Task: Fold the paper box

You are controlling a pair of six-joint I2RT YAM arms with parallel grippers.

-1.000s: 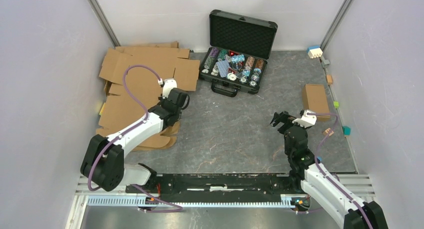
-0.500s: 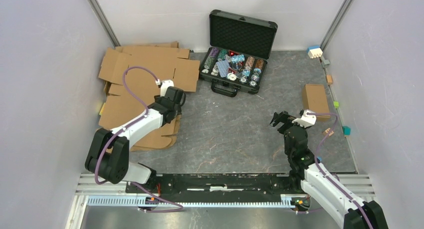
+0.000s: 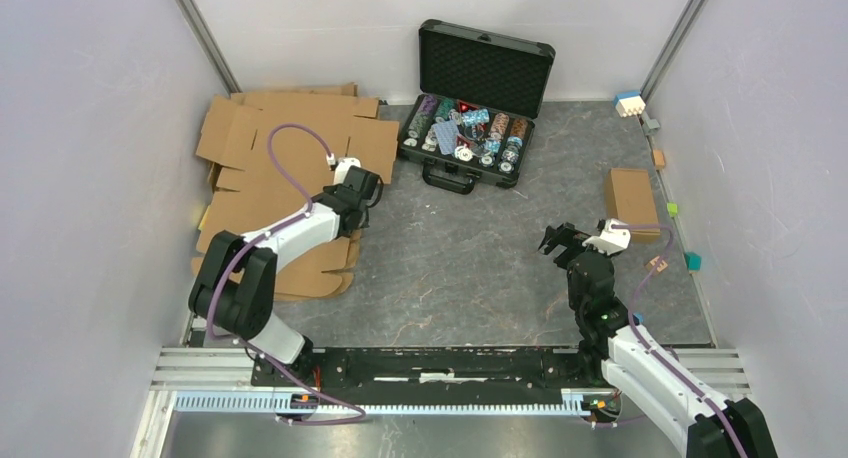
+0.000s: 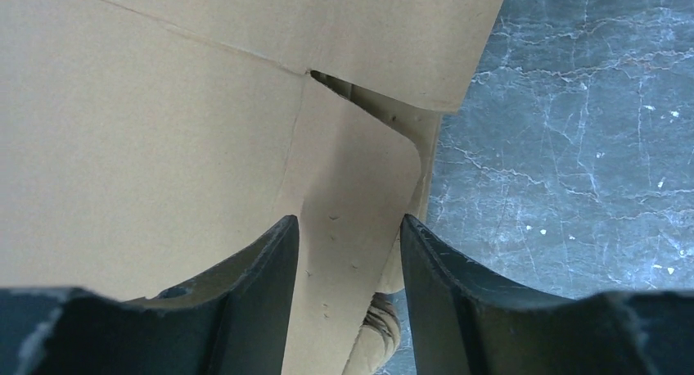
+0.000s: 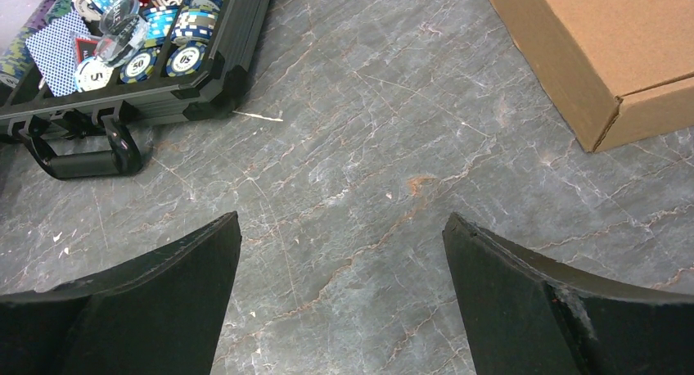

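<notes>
Paper box [image 3: 290, 153] lies as a flat, unfolded sheet on other cardboard at the far left of the surface [image 3: 450, 278], beside the black case [image 3: 470, 138]. No flap is raised, so all folding remains to be done. Left gripper [image 3: 362, 186] hovers at the sheet's right edge, fingers part-open. Right gripper [image 3: 556, 240] gapes wide over bare surface, holding nothing. Only the left wrist view shows a rounded tab [image 4: 352, 178] between the fingers [image 4: 262, 268], apparently ungripped. Only the top view shows the sheet's whole outline.

Left gripper [image 4: 348, 225] parted; right gripper [image 5: 341, 221] spread wide.
</notes>
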